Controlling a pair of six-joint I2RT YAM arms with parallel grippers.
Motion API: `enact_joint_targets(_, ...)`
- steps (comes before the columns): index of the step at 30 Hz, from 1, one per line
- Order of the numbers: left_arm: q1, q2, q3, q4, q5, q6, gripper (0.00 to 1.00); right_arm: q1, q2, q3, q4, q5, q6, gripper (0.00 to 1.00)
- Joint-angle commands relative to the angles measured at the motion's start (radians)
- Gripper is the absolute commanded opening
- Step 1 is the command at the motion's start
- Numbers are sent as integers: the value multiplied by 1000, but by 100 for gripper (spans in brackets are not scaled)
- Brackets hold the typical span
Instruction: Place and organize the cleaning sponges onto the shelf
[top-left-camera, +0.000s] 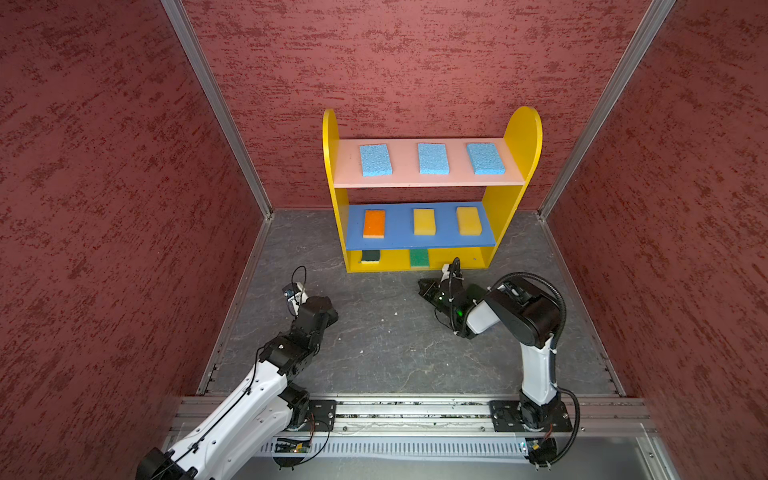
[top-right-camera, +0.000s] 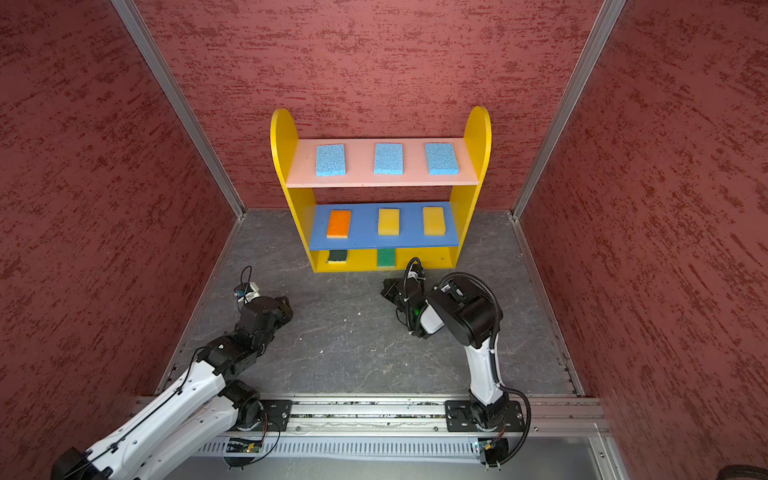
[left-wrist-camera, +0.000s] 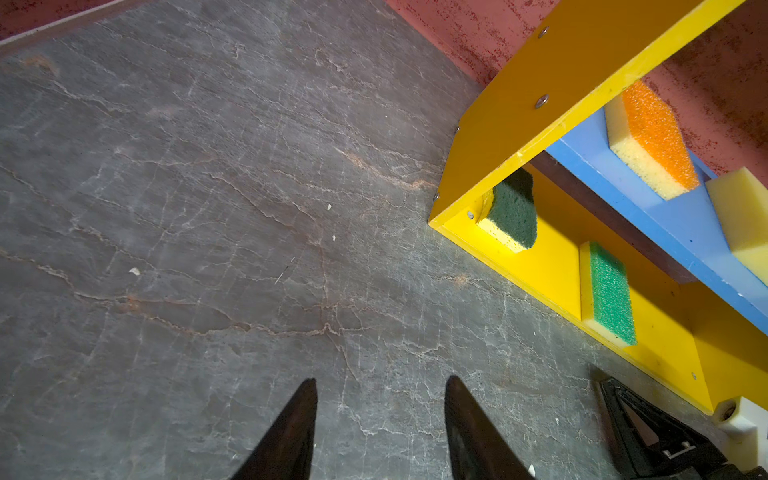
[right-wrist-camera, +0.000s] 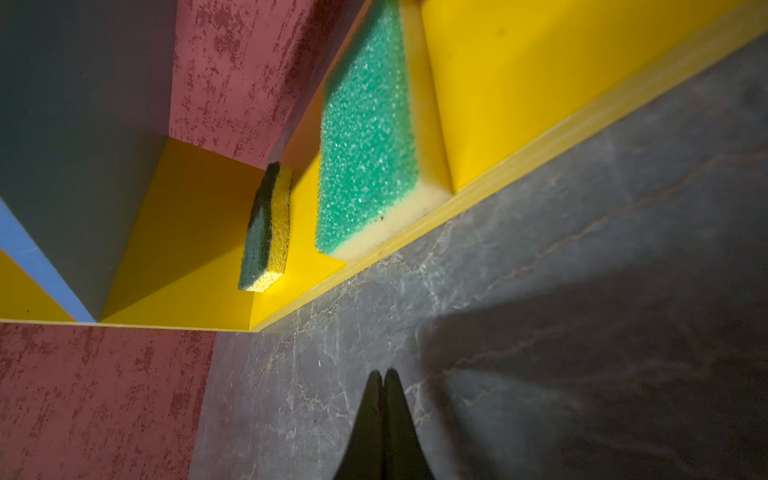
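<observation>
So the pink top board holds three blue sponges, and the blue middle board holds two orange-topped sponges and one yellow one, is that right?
Not quite. The blue middle board holds only one orange-topped sponge, at its left end; the middle yellow sponge and right yellow sponge make two yellow ones. Both top views show it. The pink top board does hold three blue sponges.
</observation>
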Motion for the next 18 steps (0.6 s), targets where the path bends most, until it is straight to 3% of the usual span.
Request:
enact_joint_targets(1,5,7,-11,44,13,-3,51,-10,42,7,44,65,58,0)
enact_joint_targets(8,8,25,-17,79,24,-22,51,-16,117,57,83,81,128,0)
enact_joint_targets(18,13,22,-19,83,32,-45,51,-19,118,100,-7,146,169,0)
